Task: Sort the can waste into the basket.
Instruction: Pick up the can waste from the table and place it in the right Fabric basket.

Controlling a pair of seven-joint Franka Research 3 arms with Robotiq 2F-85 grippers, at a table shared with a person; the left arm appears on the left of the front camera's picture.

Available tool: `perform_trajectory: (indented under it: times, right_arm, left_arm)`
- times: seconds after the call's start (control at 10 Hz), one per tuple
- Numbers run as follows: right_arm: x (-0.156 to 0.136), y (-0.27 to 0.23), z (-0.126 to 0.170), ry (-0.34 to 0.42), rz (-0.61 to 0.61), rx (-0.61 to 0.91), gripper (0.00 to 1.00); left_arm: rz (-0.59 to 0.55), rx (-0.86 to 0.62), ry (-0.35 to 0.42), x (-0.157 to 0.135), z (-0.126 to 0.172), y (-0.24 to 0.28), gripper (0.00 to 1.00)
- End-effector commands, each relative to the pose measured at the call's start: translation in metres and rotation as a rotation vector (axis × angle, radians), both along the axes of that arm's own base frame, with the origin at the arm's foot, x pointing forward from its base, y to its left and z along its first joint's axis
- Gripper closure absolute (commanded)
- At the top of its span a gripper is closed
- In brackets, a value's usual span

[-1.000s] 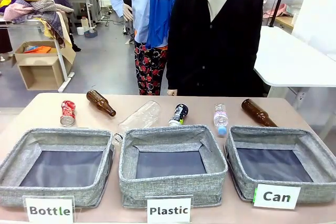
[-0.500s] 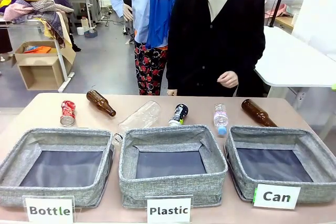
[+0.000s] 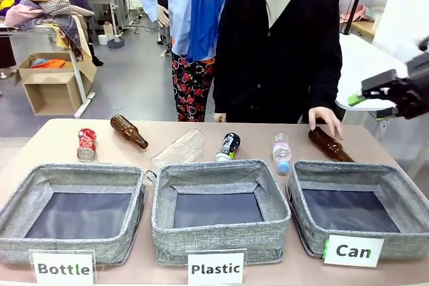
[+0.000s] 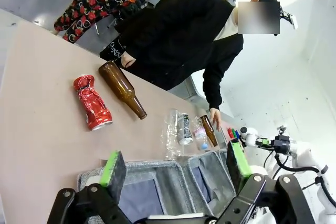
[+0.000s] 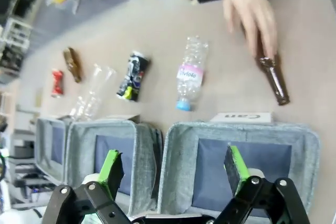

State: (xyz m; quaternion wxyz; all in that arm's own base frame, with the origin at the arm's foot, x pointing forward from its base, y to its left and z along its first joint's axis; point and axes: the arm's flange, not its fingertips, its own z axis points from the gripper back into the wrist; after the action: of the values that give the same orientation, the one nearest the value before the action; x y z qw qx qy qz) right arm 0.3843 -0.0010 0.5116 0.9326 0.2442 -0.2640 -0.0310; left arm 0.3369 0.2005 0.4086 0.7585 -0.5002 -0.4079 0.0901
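Observation:
The crushed red can (image 3: 86,144) lies at the far left of the table, and the slim black can (image 3: 228,146) lies behind the middle bin. The "Can" basket (image 3: 348,169) stands at the front right with nothing in it. My right gripper (image 3: 372,97) hangs open in the air at the right edge, above and behind that basket. From the right wrist I look down on the basket (image 5: 236,129), the black can (image 5: 133,76) and the red can (image 5: 56,82), with my gripper (image 5: 174,165) open. My left gripper (image 4: 176,166) is open too, high up short of the bins, with the red can (image 4: 92,108) beyond it.
A person's hand (image 3: 326,120) rests on the brown bottle (image 3: 330,143) behind the Can basket. Another brown bottle (image 3: 129,131), a clear bottle (image 3: 179,149) and a small plastic bottle (image 3: 282,151) lie along the far side. The "Bottle" bin (image 3: 74,173) and "Plastic" bin (image 3: 218,169) stand in front.
The person's hand came down from waist height onto the right brown bottle. My right gripper has come into the front view at the right edge.

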Motion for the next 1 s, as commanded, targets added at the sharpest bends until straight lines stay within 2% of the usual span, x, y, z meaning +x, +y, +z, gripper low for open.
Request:
perform_trajectory:
  times: [0.0, 0.2, 0.5, 0.9]
  right_arm:
    - [0.0, -0.033, 0.008, 0.013, -0.013, -0.017, 0.0]
    - [-0.035, -0.094, 0.005, 0.012, -0.101, 0.004, 0.0]
    - [-0.095, -0.172, -0.022, 0.022, -0.341, 0.11, 0.0]
    - [-0.129, -0.221, -0.066, 0.052, -0.517, 0.292, 0.0]
  left_arm:
    - [0.006, -0.007, -0.039, 0.002, -0.001, 0.0, 0.0]
    - [0.006, -0.007, -0.039, 0.002, -0.001, 0.0, 0.0]
    - [0.006, -0.007, -0.039, 0.002, -0.001, 0.0, 0.0]
    - [0.006, -0.007, -0.039, 0.002, -0.001, 0.0, 0.0]
